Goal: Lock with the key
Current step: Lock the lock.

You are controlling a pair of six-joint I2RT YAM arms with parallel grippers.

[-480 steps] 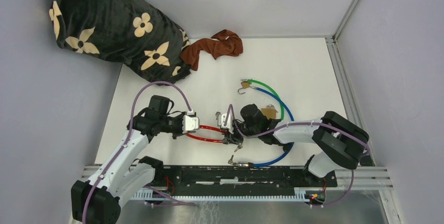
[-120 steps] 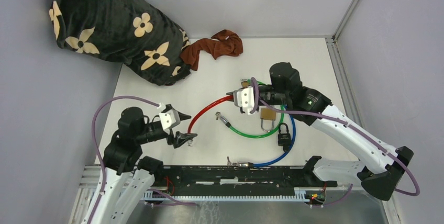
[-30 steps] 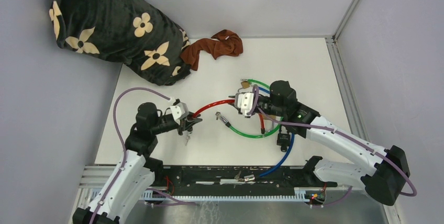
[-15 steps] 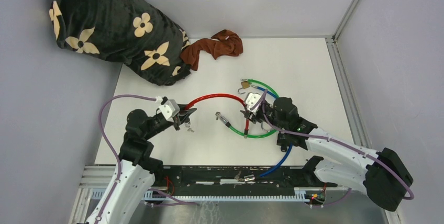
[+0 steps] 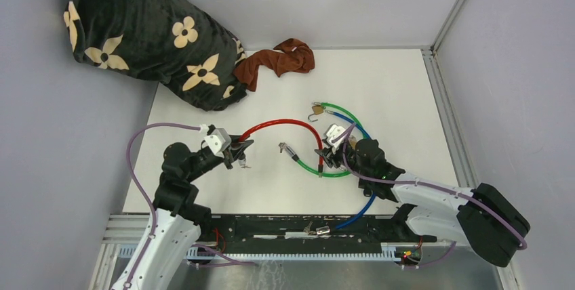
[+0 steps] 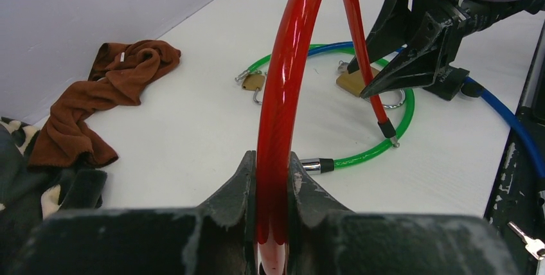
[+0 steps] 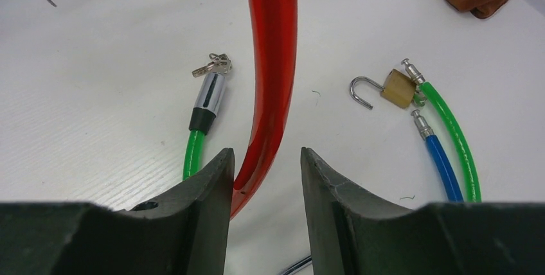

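Note:
A red cable (image 5: 281, 123) arches between both grippers. My left gripper (image 5: 235, 149) is shut on its left end, which shows clamped between the jaws in the left wrist view (image 6: 271, 159). My right gripper (image 5: 329, 149) is open around the cable's other end (image 7: 273, 63); the cable lies close to the left jaw. A small bunch of keys (image 7: 214, 64) sits at the metal tip of the green cable (image 5: 339, 173). An open brass padlock (image 7: 397, 88) lies at the far ends of the green and blue cables. A second brass padlock (image 6: 352, 82) lies by the right fingers (image 6: 411, 63).
A blue cable (image 5: 363, 209) runs toward the black front rail (image 5: 271, 225), where another key (image 6: 527, 244) lies. A brown cloth (image 5: 278, 59) and a black flowered blanket (image 5: 149, 26) lie at the back left. Walls close in the table.
My right arm has sunk lower and slid a little nearer and to the right along the red cable's end. The left gripper has held still with the cable.

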